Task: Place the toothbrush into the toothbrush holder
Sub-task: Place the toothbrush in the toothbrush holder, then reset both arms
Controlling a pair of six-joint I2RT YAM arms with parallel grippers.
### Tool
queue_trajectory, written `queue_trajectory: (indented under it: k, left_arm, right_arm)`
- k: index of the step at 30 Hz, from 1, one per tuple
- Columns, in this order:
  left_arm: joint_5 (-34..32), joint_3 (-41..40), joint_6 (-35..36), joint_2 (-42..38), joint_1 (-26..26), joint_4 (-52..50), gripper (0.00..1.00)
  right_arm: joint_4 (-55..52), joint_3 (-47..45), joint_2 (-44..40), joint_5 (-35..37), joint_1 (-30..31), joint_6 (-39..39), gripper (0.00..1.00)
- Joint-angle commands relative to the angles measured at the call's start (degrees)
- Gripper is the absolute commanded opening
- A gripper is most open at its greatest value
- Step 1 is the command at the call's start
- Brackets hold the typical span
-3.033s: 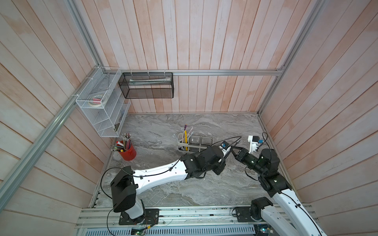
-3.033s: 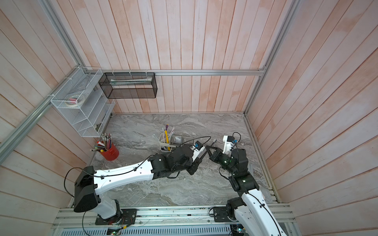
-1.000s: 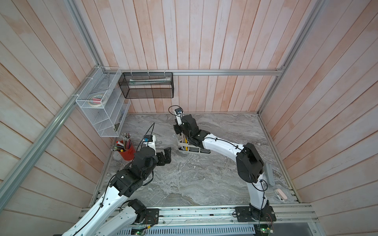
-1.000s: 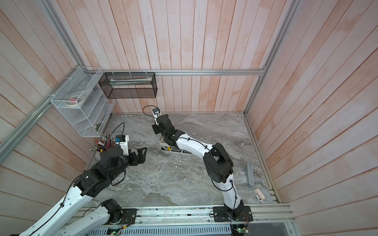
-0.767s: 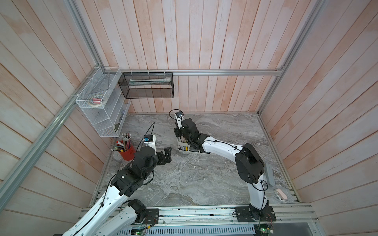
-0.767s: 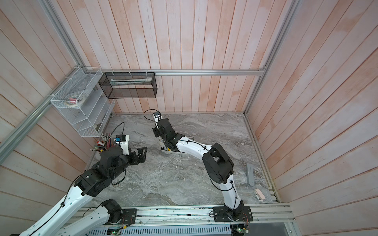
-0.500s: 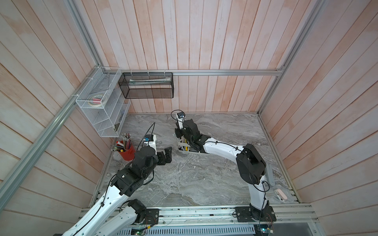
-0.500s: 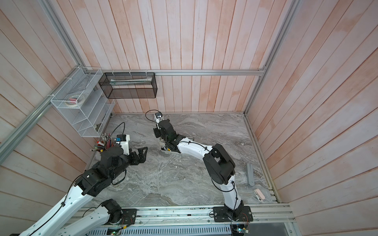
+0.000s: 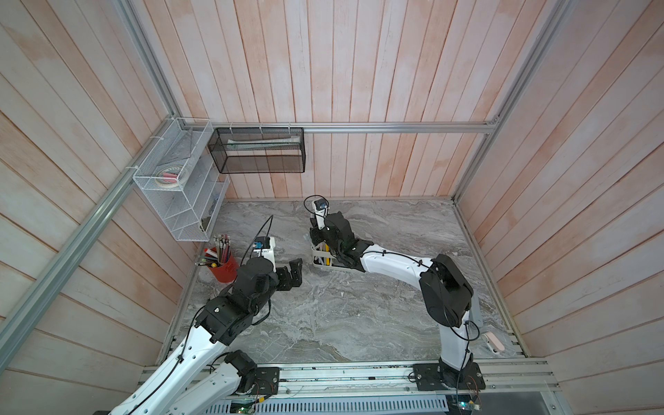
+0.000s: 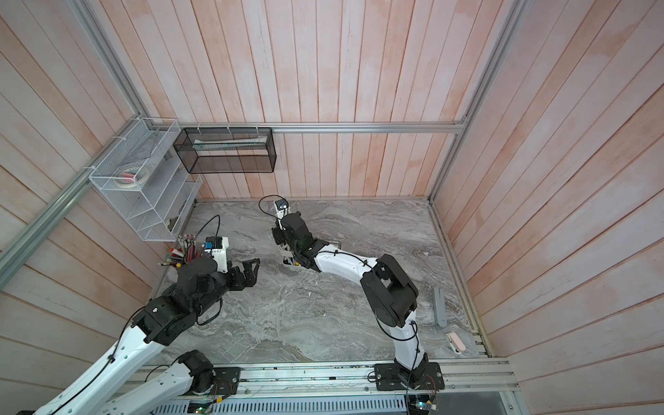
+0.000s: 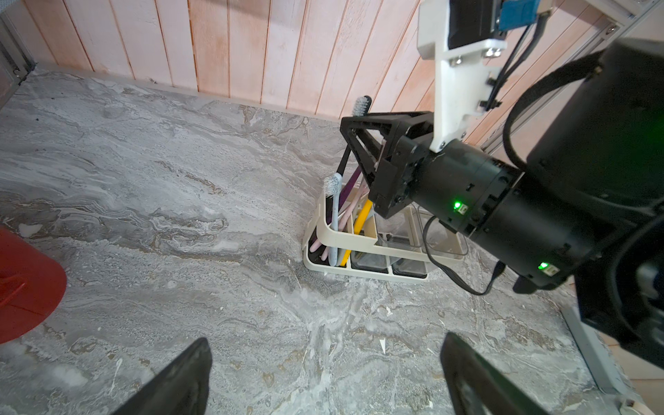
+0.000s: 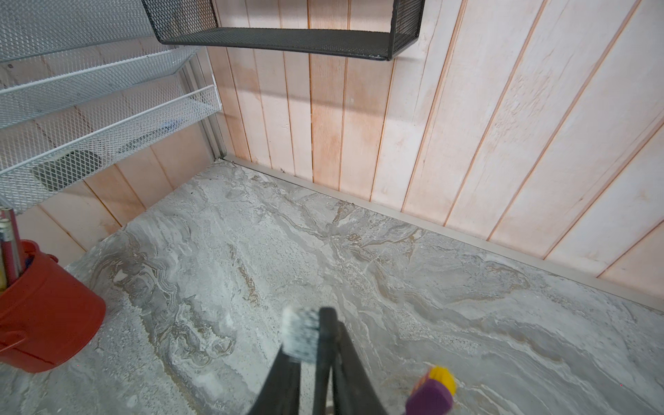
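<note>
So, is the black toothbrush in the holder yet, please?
In: the black toothbrush stands in the toothbrush holder's slotted end, bristles up.

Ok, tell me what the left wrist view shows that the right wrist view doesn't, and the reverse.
Left wrist only: the white toothbrush holder and the left gripper, open. Right wrist only: the black mesh shelf, the white wire rack and the pencils. Both: the black toothbrush, the red cup and the marble top.
</note>
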Motion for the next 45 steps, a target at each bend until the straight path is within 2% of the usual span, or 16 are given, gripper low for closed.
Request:
queue_trajectory:
  k: [1, 6, 10, 19, 21, 22, 26, 30, 34, 37, 39, 42, 44, 45]
  left_arm:
    - [0.08, -0.74, 1.15, 0.04, 0.42, 1.09, 1.00]
    - [-0.11, -0.79, 1.15, 0.07, 0.42, 1.11, 1.00]
    - [-0.15, -0.79, 1.25, 0.03, 0.43, 1.23, 1.00]
    - [-0.13, -0.88, 1.25, 0.12, 0.42, 1.27, 1.00]
    - [-0.07, -0.88, 1.25, 0.20, 0.42, 1.27, 1.00]
    - [-0.06, -0.91, 1.23, 0.21, 0.42, 1.27, 1.00]
    - [-0.98, -1.06, 0.69, 1.10, 0.42, 1.01, 1.00]
    - [-4.20, -0.70, 0.05, 3.47, 0.66, 0.48, 1.00]
    - [-10.01, -0.92, -2.08, 4.80, 2.72, 1.06, 1.00]
    - [-12.08, -2.85, -1.14, 5.21, 4.81, 5.26, 1.00]
    - [-14.13, -5.49, 0.39, 5.21, 5.87, 9.73, 1.00]
    - [-19.01, -8.41, 0.17, 6.54, 9.21, 13.81, 1.00]
    - [-17.18, -9.93, 1.39, 7.17, 12.64, 17.46, 1.00]
    - [-17.60, -10.97, 1.20, 7.52, 13.69, 19.26, 1.00]
  right_arm:
    - [0.99, -1.13, -2.52, -0.57, 0.14, 0.62, 0.22]
    - [2.43, -2.52, -4.79, -1.42, 0.14, 1.11, 0.26]
    - [3.13, -3.35, -6.78, -3.68, 0.14, 1.78, 0.36]
    - [3.83, -6.05, -12.84, -4.88, 0.17, 3.94, 0.38]
    - [3.32, -7.01, -15.32, -3.47, 0.14, 4.31, 0.46]
    - [2.60, -7.60, -16.76, -1.81, 0.14, 4.31, 0.54]
    - [-2.96, -12.08, -24.08, 3.79, -1.59, 4.30, 0.96]
    - [-4.18, -23.68, -35.99, 4.97, -9.00, 7.18, 0.98]
    - [-5.52, -35.21, -48.41, 1.92, -25.49, 16.43, 0.98]
    - [-5.29, -41.22, -52.10, 8.67, -33.87, 14.49, 0.98]
    - [-0.59, -46.29, -53.13, 14.26, -37.49, 10.36, 0.98]
    - [17.81, -58.30, -53.45, 22.17, -40.59, 0.92, 0.98]
    - [31.57, -66.57, -51.43, 20.16, -42.82, -1.07, 0.98]
    - [33.85, -68.30, -50.70, 18.32, -43.65, 1.01, 0.98]
